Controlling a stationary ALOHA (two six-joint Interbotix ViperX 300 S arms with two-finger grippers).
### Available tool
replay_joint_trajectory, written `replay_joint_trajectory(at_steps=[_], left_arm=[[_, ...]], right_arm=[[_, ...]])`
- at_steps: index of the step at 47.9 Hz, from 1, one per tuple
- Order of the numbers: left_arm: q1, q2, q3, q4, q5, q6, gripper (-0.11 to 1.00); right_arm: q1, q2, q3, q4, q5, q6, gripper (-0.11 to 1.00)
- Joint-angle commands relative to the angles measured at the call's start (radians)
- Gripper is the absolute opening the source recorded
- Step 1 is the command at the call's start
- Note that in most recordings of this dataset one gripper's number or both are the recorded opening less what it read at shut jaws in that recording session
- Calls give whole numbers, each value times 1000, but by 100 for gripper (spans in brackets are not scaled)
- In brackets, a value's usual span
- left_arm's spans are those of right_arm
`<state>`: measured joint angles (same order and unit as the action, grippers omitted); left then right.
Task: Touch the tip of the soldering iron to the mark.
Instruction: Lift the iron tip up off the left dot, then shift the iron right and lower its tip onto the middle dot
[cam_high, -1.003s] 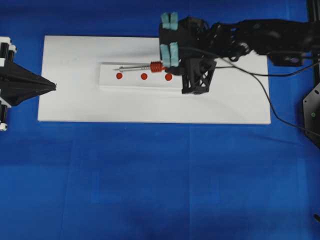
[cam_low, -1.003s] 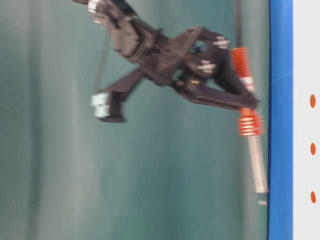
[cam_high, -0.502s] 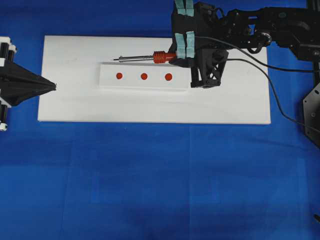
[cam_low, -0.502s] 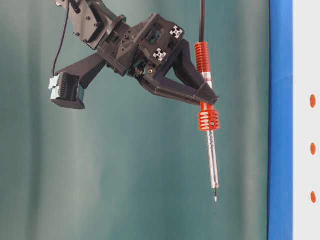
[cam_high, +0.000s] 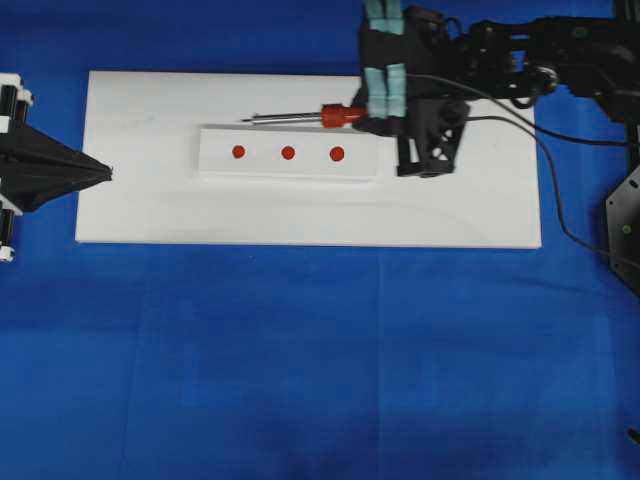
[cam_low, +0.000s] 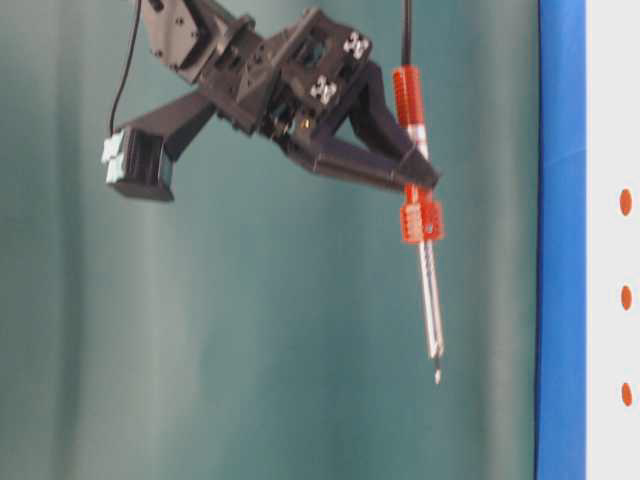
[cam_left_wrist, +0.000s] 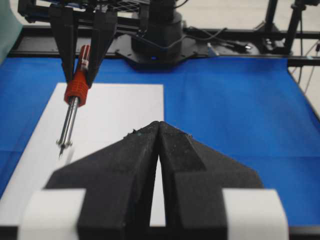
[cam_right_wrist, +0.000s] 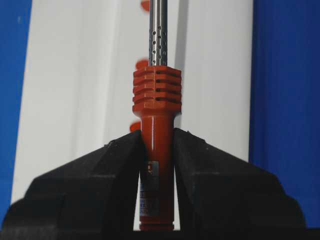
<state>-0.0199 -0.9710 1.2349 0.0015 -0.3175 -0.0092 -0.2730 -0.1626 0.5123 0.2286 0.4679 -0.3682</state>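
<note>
Soldering iron hangs in the air in the upper middle of the overhead view, held above the white board and apart from it, as the table-level view shows. The right gripper is closed on its red-orange handle, with both black pads pressed against the smooth part just behind the ribbed collar. The silver shaft points toward the left of the overhead frame. The tip is free and touches nothing.

I judge the iron to be light and stiff: a thin, rigid tool that will not bend. The long shaft makes it act as a lever, so a small turn of the wrist moves the tip a lot. The handle looks like smooth plastic and could slip or rotate between the pads if the tip is pushed hard on the surface. The collar gives a natural stop, so the present hold seems a good place. The black cord trails to the right and may pull a little on the handle.

Three red marks lie in a row on the raised white strip, just below the shaft in the overhead view. The left gripper rests at the left edge with its pads together, holding nothing.
</note>
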Motion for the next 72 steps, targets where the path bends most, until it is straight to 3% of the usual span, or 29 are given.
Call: replay_joint_trajectory(at_steps=[1,19,72], left_arm=[[0,3,-11,2,-9,0,0],[0,-5,-12,0,-9,-2,0],[0,-9,-12,0,-8,-11,0]], right_arm=[[-15,-60,18,-2,-5,2,6],[-32,-183,137,-2,31,-2,6],[-32,-164,127,-2,26,-2,6]])
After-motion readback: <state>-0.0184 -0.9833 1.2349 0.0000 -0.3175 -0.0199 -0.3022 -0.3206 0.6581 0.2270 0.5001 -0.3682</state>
